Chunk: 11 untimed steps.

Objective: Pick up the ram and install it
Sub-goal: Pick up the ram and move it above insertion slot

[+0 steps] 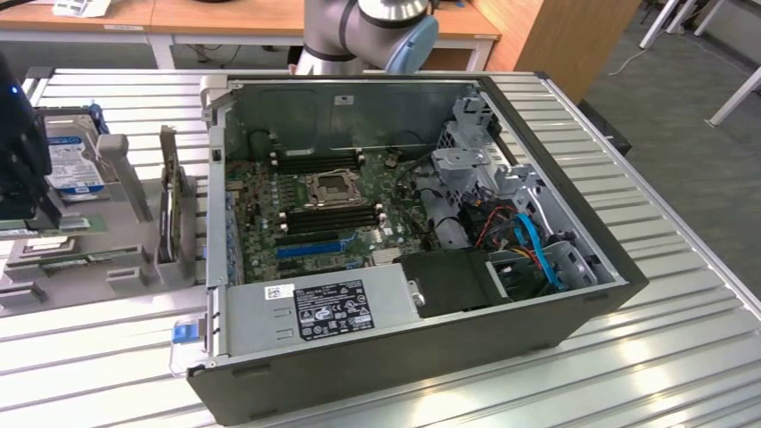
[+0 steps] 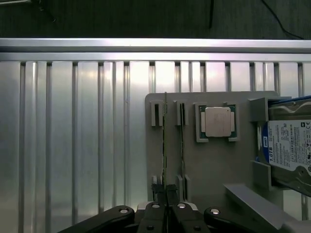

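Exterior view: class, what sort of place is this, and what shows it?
Probably a robotics lab workbench for computer assembly: an open dark grey desktop computer case on a ribbed silver metal table, a grey robot arm behind it, wooden desks beyond.

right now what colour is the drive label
Label: white with a blue edge, clearest in the wrist view.

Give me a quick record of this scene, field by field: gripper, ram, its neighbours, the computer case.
gripper: shut on the ram, near one end
ram: standing on edge in the grey holder
neighbours: second stick alongside, then processor, then hard drive
computer case: open on the slatted table, motherboard exposed
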Motion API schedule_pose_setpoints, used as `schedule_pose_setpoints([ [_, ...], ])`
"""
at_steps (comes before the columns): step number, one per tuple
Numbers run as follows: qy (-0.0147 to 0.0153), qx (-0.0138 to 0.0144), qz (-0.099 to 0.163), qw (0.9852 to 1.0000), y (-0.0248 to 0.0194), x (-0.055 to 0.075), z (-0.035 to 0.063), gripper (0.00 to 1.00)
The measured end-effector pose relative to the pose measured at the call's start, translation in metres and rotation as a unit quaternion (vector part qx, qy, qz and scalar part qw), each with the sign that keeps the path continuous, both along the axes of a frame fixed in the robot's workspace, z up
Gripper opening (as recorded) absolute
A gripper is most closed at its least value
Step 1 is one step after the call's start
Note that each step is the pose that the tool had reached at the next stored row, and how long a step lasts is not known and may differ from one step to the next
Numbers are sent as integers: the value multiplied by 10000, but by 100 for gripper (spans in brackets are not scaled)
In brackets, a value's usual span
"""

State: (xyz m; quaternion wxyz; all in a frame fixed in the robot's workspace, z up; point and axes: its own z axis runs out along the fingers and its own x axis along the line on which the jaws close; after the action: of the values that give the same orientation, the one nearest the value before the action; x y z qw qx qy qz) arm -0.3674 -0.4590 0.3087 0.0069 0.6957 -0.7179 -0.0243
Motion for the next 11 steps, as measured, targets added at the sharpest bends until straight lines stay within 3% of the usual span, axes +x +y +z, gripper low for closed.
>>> schedule_pose_setpoints([
  [11,0,0,0,10000,0,2,276,12],
])
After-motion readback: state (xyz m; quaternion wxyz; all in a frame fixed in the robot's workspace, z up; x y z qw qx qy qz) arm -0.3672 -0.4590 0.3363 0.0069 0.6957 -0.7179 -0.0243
